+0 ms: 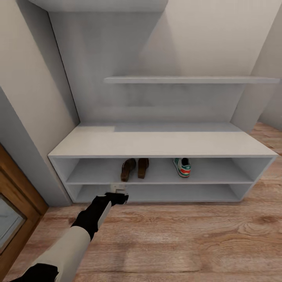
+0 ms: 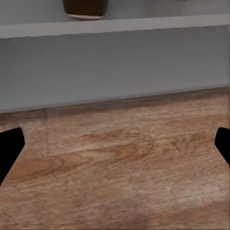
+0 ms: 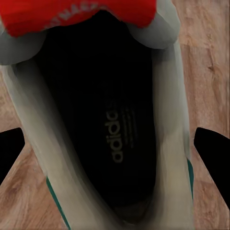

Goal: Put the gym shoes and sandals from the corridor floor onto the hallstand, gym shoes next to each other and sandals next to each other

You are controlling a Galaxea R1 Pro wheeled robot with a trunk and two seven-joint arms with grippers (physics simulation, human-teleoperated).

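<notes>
The white hallstand (image 1: 156, 143) stands against the wall. On its upper shelf two brown sandals (image 1: 128, 169) (image 1: 143, 167) lie side by side, and one gym shoe (image 1: 182, 166) sits apart to their right. My left gripper (image 1: 117, 192) hovers low in front of the rack below the sandals. In the left wrist view it (image 2: 115, 148) is open and empty over the corridor floor (image 2: 120, 163), with a sandal heel (image 2: 85, 8) on the shelf above. The other gym shoe (image 3: 110, 124) lies on the floor directly under my open right gripper (image 3: 112, 153), whose fingertips (image 3: 9, 148) flank it.
A thin floating wall shelf (image 1: 188, 79) hangs above the rack. A wooden door frame (image 1: 17, 196) and a grey wall corner stand close on the left. Wood plank floor (image 1: 176, 235) stretches in front and to the right of the rack.
</notes>
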